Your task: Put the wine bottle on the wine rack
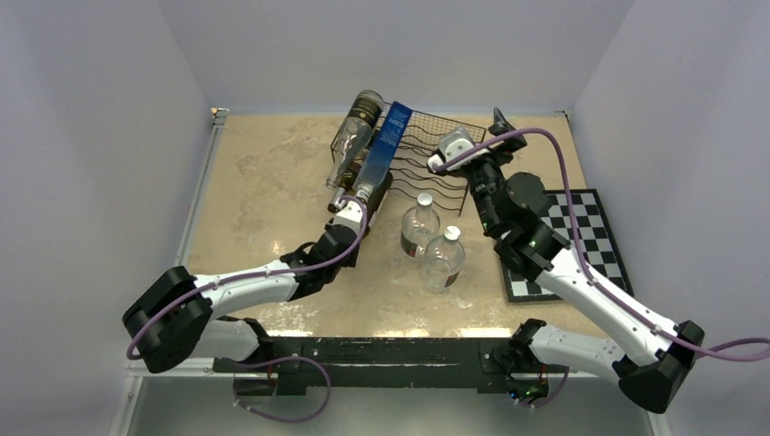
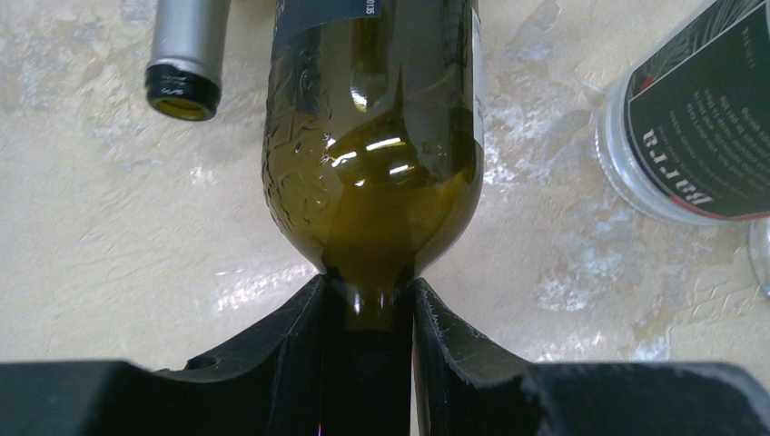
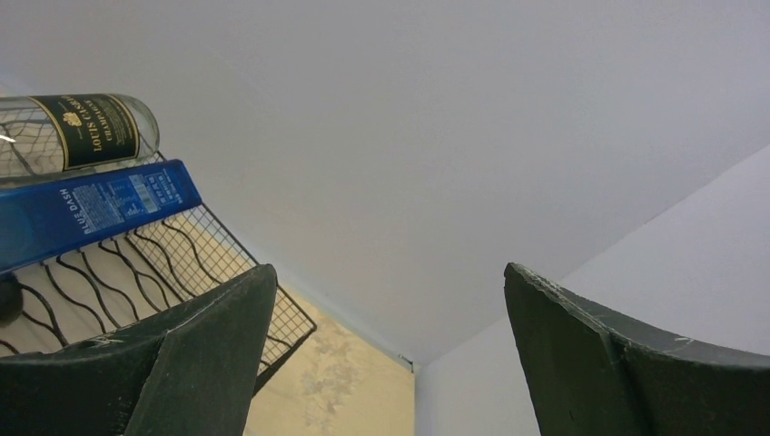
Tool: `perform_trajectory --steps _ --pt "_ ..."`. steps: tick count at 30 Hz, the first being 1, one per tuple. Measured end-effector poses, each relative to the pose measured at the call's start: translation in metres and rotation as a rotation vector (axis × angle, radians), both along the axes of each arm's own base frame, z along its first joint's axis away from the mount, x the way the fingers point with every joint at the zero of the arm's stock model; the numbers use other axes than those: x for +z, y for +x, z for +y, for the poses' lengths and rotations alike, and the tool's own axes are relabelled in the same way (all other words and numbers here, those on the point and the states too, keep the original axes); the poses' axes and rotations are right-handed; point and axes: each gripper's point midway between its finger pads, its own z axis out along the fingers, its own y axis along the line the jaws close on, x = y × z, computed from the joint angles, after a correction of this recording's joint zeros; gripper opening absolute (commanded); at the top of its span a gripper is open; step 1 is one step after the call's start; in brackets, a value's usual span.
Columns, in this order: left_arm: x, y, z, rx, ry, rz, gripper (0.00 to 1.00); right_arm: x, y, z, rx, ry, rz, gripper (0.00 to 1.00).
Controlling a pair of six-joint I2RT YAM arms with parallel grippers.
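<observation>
Olive-green glass, the wine bottle point(image 2: 372, 163) would likely have handled as heavy, rigid, slick and breakable. The slim neck looked the sound place to take it, and there the left gripper point(image 2: 368, 289) was clamped, near the middle of the surface. Its long axis ran away toward the far edge, mouth nearest the arms and base farthest, the dark olive body lying over the left part of the wine rack point(image 1: 440, 159) beside a blue object point(image 1: 350, 136); past the rack's right end, the right gripper point(image 3: 389, 272) stood spread wide, holding nothing.
</observation>
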Motion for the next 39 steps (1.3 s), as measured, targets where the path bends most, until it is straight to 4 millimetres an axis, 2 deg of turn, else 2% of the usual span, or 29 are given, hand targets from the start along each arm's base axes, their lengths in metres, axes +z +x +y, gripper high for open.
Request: perform_trajectory --steps 8,18,29,35,39 --pt "-0.004 0.014 -0.020 -0.005 -0.038 -0.012 0.00 0.004 -0.023 -0.018 0.025 0.083 0.037 0.98" --pt "0.000 0.041 -0.043 0.042 -0.026 -0.003 0.00 -0.014 -0.028 -0.020 0.036 0.103 0.115 0.99" --pt "-0.006 0.064 -0.055 0.100 0.018 -0.010 0.00 -0.019 -0.033 -0.023 0.039 0.122 0.127 0.99" --pt "-0.017 0.084 -0.061 0.128 0.094 -0.049 0.00 -0.020 -0.033 -0.024 0.039 0.118 0.132 0.99" --pt "-0.018 0.100 -0.067 0.139 0.119 -0.082 0.00 -0.022 -0.035 -0.025 0.039 0.111 0.139 0.98"
